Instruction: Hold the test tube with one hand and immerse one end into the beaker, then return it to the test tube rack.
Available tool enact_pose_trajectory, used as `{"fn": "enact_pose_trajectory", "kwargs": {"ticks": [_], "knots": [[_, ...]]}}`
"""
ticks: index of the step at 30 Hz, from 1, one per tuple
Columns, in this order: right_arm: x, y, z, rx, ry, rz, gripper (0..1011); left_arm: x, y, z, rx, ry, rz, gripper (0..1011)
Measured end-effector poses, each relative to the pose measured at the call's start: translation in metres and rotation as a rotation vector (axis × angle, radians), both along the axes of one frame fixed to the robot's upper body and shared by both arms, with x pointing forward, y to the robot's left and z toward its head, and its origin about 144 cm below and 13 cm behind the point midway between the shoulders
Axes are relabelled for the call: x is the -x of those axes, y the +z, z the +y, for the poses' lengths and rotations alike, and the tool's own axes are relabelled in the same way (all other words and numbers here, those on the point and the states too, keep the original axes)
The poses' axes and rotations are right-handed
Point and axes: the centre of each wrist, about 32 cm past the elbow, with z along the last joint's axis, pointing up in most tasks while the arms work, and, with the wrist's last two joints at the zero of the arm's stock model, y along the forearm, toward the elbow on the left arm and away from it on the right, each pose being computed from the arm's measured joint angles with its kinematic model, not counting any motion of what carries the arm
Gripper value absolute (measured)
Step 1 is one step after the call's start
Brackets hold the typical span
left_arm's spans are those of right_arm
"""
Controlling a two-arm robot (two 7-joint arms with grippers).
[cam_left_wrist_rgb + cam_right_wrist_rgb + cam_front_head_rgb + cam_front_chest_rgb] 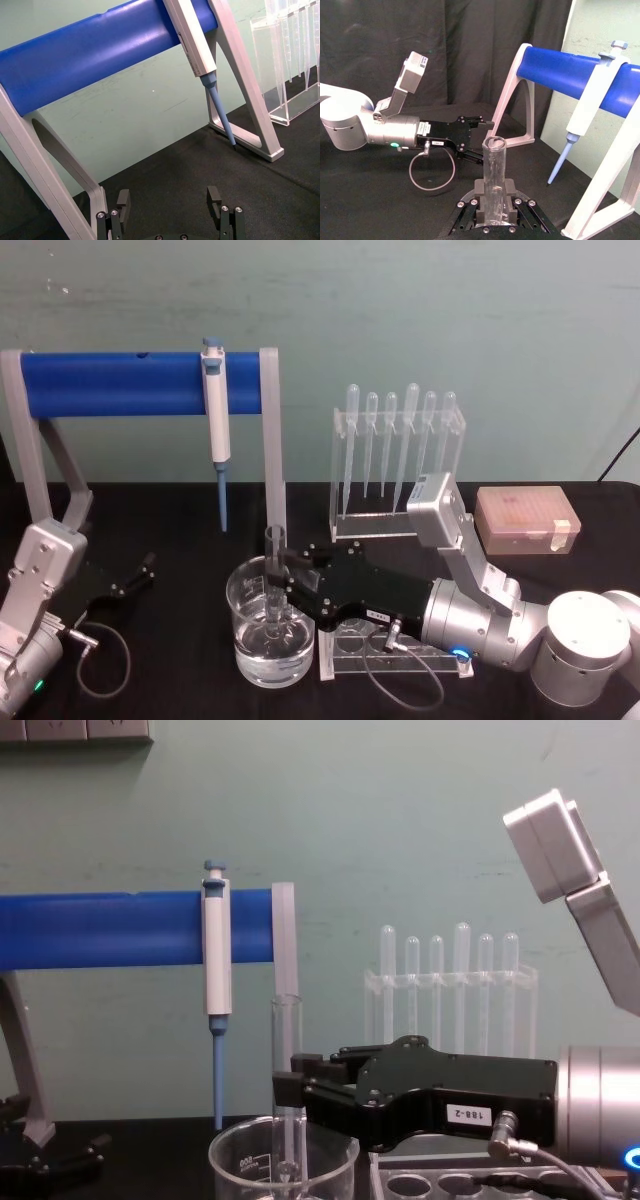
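The test tube (274,545) stands upright with its lower end down inside the beaker (246,655), which holds clear liquid near the table's front middle. My right gripper (281,585) reaches in from the right and is shut on the tube at mid-height, just above the beaker's rim. The chest view gives the same grip from the side: tube (287,1040), gripper (295,1088), beaker (240,1165). In the right wrist view the tube (495,165) rises between the fingers (481,192). My left gripper (135,577) rests open at the far left, holding nothing (169,200).
A blue bar stand (120,382) at the back left carries a white-and-blue pipettor (216,425). A clear rack of plastic pipettes (398,455) stands behind the right arm. A pink box (525,520) sits at the right. A clear rack with round holes (352,645) lies under the right gripper.
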Motion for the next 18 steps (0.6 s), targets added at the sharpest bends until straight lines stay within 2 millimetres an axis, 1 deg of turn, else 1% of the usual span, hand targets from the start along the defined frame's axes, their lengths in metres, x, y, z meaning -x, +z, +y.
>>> {"fn": "enact_pose_trajectory", "kwargs": {"ticks": [18], "knots": [[0.0, 0.0, 0.0, 0.0, 0.0, 0.0, 241, 0.0, 0.0, 0.0, 0.0, 0.0, 0.0, 1000]]}}
